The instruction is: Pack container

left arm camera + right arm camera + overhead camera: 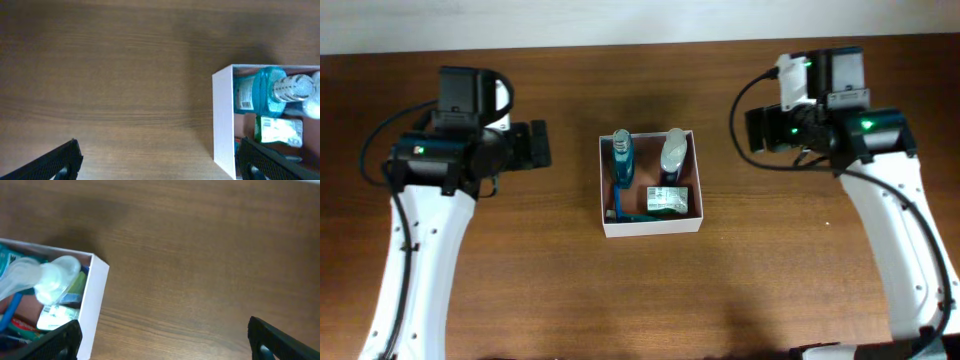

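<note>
The container (652, 226) is a square white-walled box with a reddish-brown inside, at the table's middle. It holds a blue bottle (623, 160), a clear bottle (672, 153), a green packet (667, 200) and a blue toothbrush (620, 206). My left gripper (538, 145) is open and empty, left of the box. My right gripper (756, 130) is open and empty, right of it. The left wrist view shows the box wall (223, 115), the blue bottle (262, 90) and the packet (278, 131) past the open fingers (160, 167). The right wrist view shows the box wall (95, 300) and clear bottle (55, 277) by its open fingers (167, 345).
The brown wooden table (650, 300) spreads around the box. A pale wall strip (620, 20) runs along the table's far edge. Both white arms reach in from the front corners.
</note>
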Motion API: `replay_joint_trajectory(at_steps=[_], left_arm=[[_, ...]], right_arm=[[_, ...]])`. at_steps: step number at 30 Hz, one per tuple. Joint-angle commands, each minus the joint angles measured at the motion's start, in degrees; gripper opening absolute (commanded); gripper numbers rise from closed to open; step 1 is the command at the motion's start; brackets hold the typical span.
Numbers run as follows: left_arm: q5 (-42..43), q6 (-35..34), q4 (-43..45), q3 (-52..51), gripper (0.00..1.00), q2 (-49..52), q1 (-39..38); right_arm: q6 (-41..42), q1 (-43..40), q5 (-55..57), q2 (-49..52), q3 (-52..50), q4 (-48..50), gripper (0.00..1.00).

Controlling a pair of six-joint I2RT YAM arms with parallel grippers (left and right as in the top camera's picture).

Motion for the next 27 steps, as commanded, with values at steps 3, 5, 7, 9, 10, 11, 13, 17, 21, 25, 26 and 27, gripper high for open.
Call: replay_joint_trajectory(at_steps=[3,5,7,9,10,11,13,17,21,25,26,27], left_arm=[[-0.28,1.95,0.42,-0.07,1.0,3.67,-0.31],[-0.24,1.95,2.08,-0.07,1.0,4.04,-0.31],[-0.24,1.97,3.28,-0.07,1.0,4.02,-0.31],[-0.59,2.27,3.41,-0.07,1.0,4.02,-0.31],[-0.85,2.4,3.39,-0.07,1.0,4.02,-0.31],[-0.87,2.56,3.39,-0.07,1.0,3.93,-0.31],[-0.85,2.58,3.37,-0.07,1.0,3.26,-0.33],[-0.68,2.58,3.65,-1.75,1.0,-1.25,-0.33],[-0.37,3.02,7.58,-12.04,1.0,-11.87,-0.96],[-0.22,2.99,13.09,-26.43,1.0,-25.79,-2.47],[-0.22,2.97,13.81,-29.38,1.0,-29.11,-2.78],[-0.24,2.71,14.38,-32.74,1.0,-33.4,-3.04]], right_arm=[[1.53,-3.45,-4.11,0.55,0.24,2.6,0.99],[1.36,-4.31,-3.98,0.55,0.24,2.56,0.99],[1.66,-5.01,-3.98,0.52,0.24,2.03,0.99],[3.85,-5.38,-3.93,0.2,0.22,0.81,0.99],[4.46,-5.42,-3.91,-0.11,0.22,0.24,0.99],[4.94,-5.4,-3.93,-0.66,0.22,-0.44,0.99],[5.27,-5.4,-3.61,-2.6,-0.09,-1.92,0.99],[7.78,-5.38,0.04,-9.66,-4.72,-1.92,0.99],[8.83,-5.27,0.59,-21.99,-15.91,1.64,0.99],[8.81,-5.27,1.57,-37.13,-29.24,5.09,0.99],[8.83,-5.29,1.62,-40.17,-31.54,5.18,0.99],[8.83,-5.29,1.73,-44.68,-34.73,5.18,0.99]])
